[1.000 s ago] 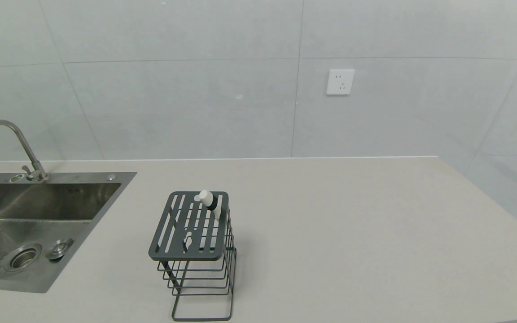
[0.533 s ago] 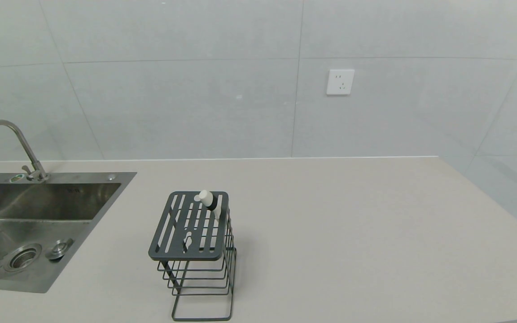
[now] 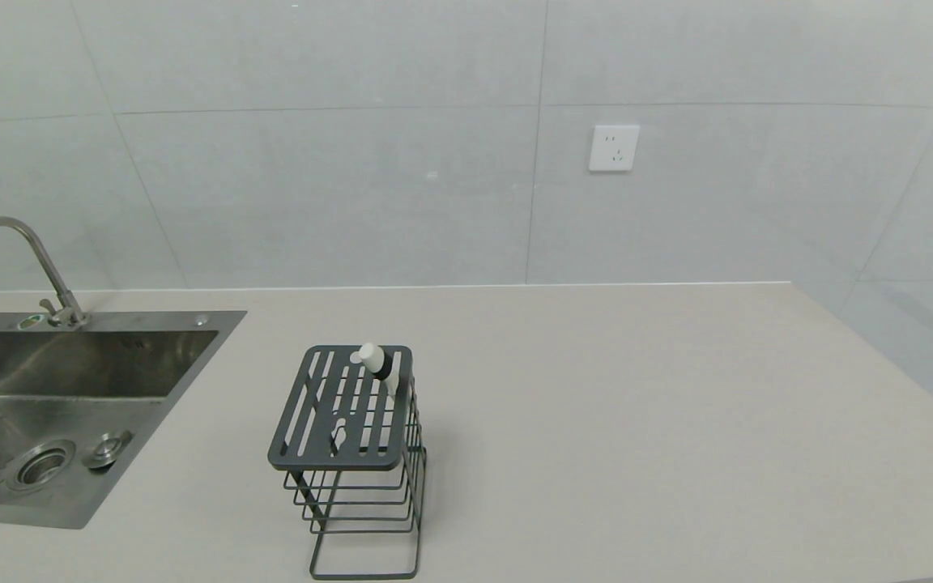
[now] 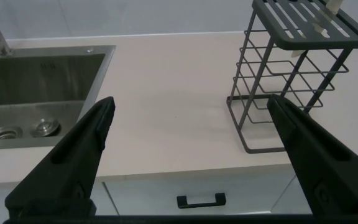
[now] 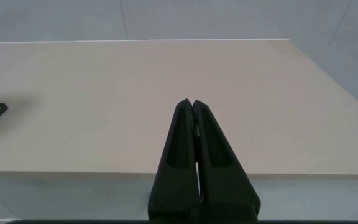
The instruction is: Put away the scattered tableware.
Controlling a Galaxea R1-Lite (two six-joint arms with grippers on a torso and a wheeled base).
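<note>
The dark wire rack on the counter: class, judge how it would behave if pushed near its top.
Probably stiff: the rack is wire under a slotted plate. Likely light, being mostly open. Tall on a narrow base, it may tip.

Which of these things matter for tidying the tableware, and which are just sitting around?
Job: dark wire rack, white-handled utensil standing in it, left gripper open, right gripper shut.
Just there: sink, faucet, wall socket, counter.
</note>
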